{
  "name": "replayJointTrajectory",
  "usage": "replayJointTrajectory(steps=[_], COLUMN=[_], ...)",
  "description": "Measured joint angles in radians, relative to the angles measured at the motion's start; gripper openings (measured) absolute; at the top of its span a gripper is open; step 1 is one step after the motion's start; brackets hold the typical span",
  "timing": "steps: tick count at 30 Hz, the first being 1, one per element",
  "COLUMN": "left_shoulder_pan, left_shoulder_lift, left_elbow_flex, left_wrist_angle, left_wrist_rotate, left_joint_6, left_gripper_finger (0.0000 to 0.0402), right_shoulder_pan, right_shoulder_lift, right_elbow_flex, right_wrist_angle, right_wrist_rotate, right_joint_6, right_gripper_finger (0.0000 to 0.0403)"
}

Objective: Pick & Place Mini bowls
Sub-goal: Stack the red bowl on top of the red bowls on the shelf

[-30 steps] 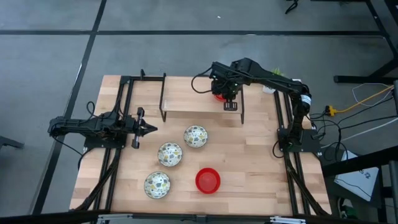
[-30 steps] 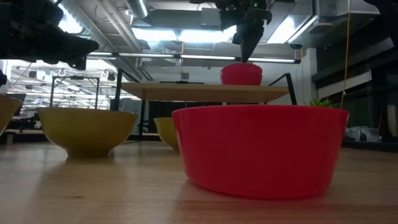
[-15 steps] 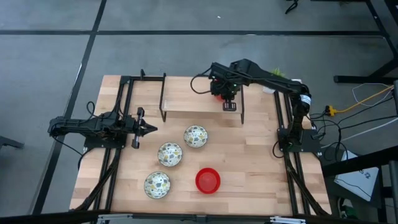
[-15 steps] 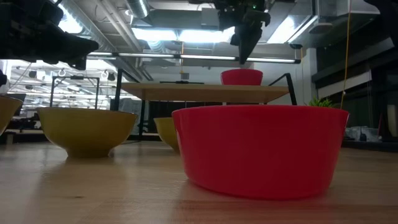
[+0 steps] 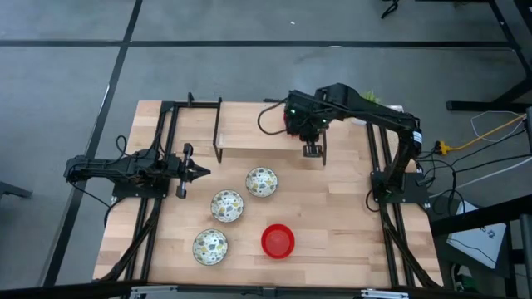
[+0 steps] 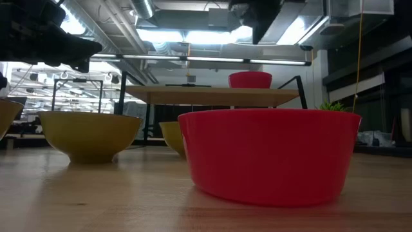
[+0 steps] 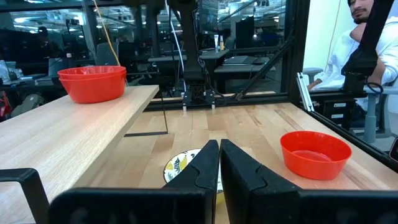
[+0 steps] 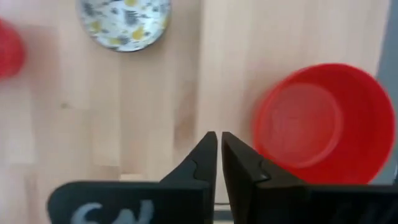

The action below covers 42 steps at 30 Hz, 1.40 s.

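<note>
- Right gripper (image 5: 312,150): hung in the air over the near edge of the raised light-wood shelf on black legs (image 5: 249,149); fingers drawn almost together with only a thin slit between, pinching nothing.
- Glossy plain red mini bowl (image 8: 317,118): sat upright on the shelf, below and just to one side of the right gripper's fingertips, clear of them.
- Nearest cream-white mini bowl with speckled floral pattern (image 5: 261,182): lay down on the wooden table (image 5: 349,241), lower than the right gripper and a little toward the left gripper's side.
- Two more cream floral mini bowls (image 5: 227,206) (image 5: 210,246): stood farther from the right gripper, stepping away toward the table's front.
- Second glossy red mini bowl (image 5: 278,240): rested on the table well apart from the right gripper, near the front edge.
- Left gripper (image 5: 202,172): waited at the table's left side, fingers pressed together and empty, tips aimed at the floral bowls.
</note>
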Motion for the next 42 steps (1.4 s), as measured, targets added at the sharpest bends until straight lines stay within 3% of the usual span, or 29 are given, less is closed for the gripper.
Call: replayJointTrajectory(steps=[20, 31, 42], left_shoulder_pan=[0.000, 0.000, 0.000], left_shoulder_lift=[0.000, 0.000, 0.000], left_elbow_flex=[0.000, 0.000, 0.000], left_wrist_angle=[0.000, 0.000, 0.000], left_wrist_rotate=[0.000, 0.000, 0.000], left_joint_6=[0.000, 0.000, 0.000], left_gripper_finger=[0.0008, 0.0011, 0.0011], right_shoulder_pan=[0.428, 0.638, 0.750], right_shoulder_lift=[-0.007, 0.106, 0.241], right_elbow_flex=[-0.014, -0.015, -0.015], right_wrist_angle=[-0.039, 0.005, 0.139], right_wrist_rotate=[-0.006, -0.006, -0.005], right_joint_6=[0.313, 0.325, 0.325], right_gripper_finger=[0.0139, 0.0143, 0.0143])
